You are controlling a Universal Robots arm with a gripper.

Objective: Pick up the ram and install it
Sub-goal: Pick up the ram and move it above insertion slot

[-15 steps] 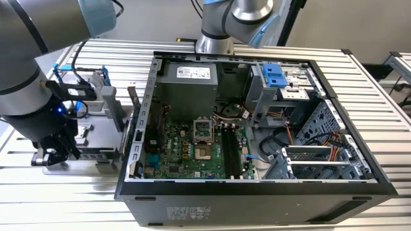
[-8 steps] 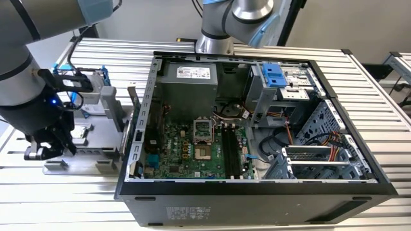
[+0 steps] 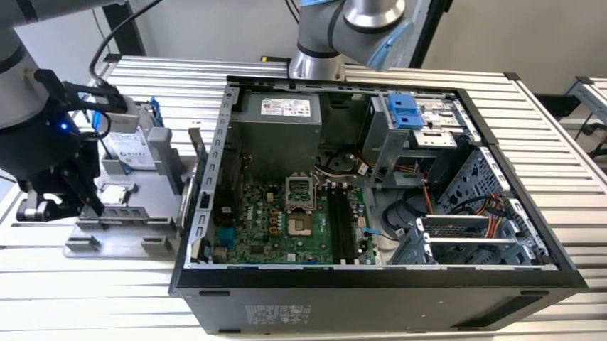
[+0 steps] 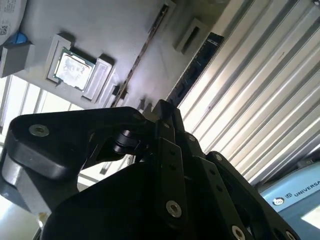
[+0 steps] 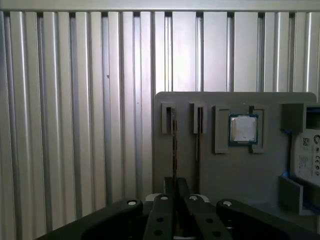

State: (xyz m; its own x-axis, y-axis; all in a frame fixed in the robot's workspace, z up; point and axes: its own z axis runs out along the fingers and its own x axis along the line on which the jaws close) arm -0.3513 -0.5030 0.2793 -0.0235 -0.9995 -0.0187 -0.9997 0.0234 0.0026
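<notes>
Held in the pincer (image 5: 175,181), the ram (image 5: 173,145) on edge above the grey tray (image 5: 240,170), nearest its rim, second strip (image 5: 198,135) just beside, processor chip (image 5: 243,128) beyond, pincer closed on the ram.

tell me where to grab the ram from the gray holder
Take the ram by its free long edge, pinching across its flat faces and coming from straight above. The pincer already holds it that way, up above the holder.
</notes>
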